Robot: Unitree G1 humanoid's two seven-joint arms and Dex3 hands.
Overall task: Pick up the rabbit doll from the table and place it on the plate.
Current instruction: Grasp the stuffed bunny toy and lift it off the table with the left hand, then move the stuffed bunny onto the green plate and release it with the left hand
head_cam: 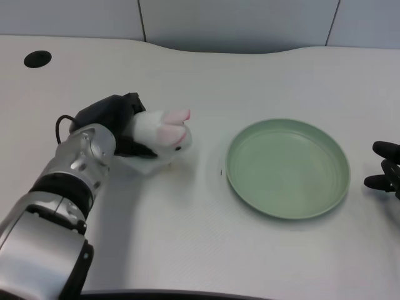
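A white rabbit doll (162, 137) with pink ears is held by my left hand (119, 122), whose black fingers wrap around its body from the left. The doll hangs just above the table, left of the plate, with its ears pointing right. The green round plate (331, 187) lies on the white table at centre right, with nothing on it. A gap of bare table separates the doll from the plate's left rim.
My right hand (386, 167) rests at the table's right edge, just beyond the plate. A black round hole (37, 59) sits in the table at the far left. The table's curved back edge runs along the top.
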